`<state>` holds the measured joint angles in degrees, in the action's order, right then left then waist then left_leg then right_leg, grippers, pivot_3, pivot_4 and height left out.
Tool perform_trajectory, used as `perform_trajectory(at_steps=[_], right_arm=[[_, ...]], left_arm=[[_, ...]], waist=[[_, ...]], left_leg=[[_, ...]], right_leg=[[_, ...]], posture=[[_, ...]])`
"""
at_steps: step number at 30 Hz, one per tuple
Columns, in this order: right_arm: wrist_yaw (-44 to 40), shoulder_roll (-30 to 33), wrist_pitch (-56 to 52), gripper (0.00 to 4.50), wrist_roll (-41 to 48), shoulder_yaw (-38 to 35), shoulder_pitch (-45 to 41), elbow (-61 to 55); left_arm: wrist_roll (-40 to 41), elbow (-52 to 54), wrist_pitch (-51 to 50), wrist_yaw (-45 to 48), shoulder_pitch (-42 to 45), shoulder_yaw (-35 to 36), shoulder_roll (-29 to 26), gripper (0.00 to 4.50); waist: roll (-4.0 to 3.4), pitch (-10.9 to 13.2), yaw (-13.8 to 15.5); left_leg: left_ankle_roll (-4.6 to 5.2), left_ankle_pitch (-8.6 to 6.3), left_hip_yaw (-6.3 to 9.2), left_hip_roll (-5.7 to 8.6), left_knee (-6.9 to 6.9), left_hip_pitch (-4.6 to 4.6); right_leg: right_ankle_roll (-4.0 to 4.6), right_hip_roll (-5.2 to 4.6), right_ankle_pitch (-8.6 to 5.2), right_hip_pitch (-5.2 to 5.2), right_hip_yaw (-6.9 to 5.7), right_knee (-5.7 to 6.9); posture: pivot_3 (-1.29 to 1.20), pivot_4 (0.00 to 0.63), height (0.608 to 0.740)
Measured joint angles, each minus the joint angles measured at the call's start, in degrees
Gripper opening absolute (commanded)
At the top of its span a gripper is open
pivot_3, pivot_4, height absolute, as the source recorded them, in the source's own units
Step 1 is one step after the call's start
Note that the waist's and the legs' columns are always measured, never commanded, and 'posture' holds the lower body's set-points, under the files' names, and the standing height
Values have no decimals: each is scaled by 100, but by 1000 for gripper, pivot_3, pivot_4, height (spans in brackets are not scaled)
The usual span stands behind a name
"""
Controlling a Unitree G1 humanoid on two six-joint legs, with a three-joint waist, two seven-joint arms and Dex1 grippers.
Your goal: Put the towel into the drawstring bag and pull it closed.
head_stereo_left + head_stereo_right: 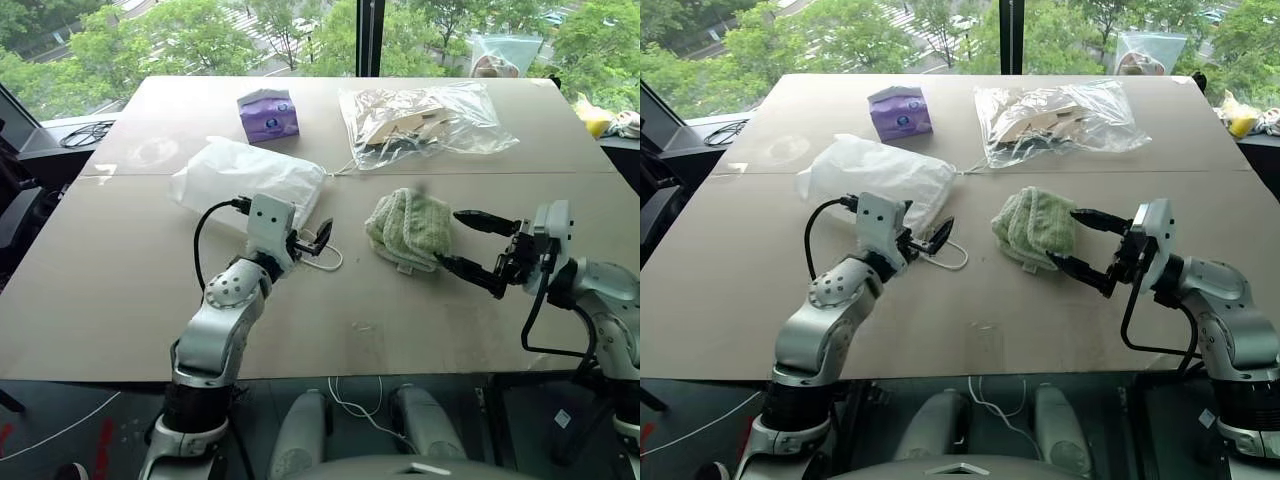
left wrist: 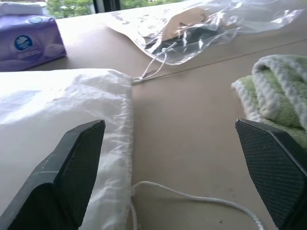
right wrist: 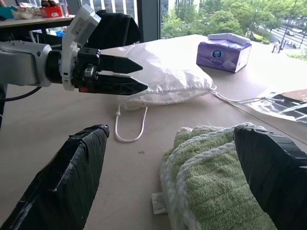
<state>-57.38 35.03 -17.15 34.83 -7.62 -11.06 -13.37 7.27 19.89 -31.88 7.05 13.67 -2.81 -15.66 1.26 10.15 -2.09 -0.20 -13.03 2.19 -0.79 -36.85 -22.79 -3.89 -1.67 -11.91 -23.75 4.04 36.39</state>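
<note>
Nothing of the task is looking done yet: the towel (image 1: 409, 229) is lying folded on the table (image 1: 120, 300), right of centre and well outside the drawstring bag (image 1: 250, 178), which is lying flat to its left with its mouth and cord loop (image 1: 322, 262) facing the towel. The right gripper (image 1: 468, 243) is hovering with its jaws spread wide just right of the towel, gripping nothing, while the left gripper (image 1: 318, 239) is hanging, jaws also apart and empty, over the bag's mouth. Picking up the towel, bagging it and pulling the cord are all remaining.
</note>
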Motion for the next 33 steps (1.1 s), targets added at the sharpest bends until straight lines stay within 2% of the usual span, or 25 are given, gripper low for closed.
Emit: perform_trajectory(at_steps=[6, 13, 23, 28, 33], right_arm=[[5, -2, -20, 4453, 89, 0, -118, -144], [39, -39, -18, 4453, 45, 50, -125, -143], [87, -70, -1, 4453, -47, 52, -121, -143], [149, -105, 20, 4453, -89, 52, -115, -143], [154, -111, 33, 4453, -124, 53, -116, -143]], left_arm=[[-542, -98, 30, -530, 75, 8, 244, 4474], [-881, -555, 236, -720, 194, -3, 389, 4474], [-1387, -842, 371, -613, 222, -348, 289, 4474], [-1542, -1052, 224, -745, 396, -315, 414, 4474], [-1829, -1317, 130, -743, 567, -349, 280, 4474]], waist=[[0, 0, 5], [1, 0, 6], [1, 0, 7], [1, 0, 9], [1, 0, 0]], left_leg=[[0, 0, 1, 1, -1, 0], [0, 0, 1, 2, -1, -1], [0, 0, 2, 3, -1, 0], [0, 0, 2, 4, -4, 0], [0, 0, 3, 4, -5, 1]], right_leg=[[1, 0, -1, 0, 0, 2], [-2, 0, 1, 0, 0, 2], [-3, -1, 2, 0, 0, 4], [-5, -2, 3, 0, 0, 6], [-6, -1, 3, 0, 0, 10]], posture=[[0, 150, 740], [0, 150, 740], [0, 150, 740], [0, 150, 740], [0, 150, 740]])
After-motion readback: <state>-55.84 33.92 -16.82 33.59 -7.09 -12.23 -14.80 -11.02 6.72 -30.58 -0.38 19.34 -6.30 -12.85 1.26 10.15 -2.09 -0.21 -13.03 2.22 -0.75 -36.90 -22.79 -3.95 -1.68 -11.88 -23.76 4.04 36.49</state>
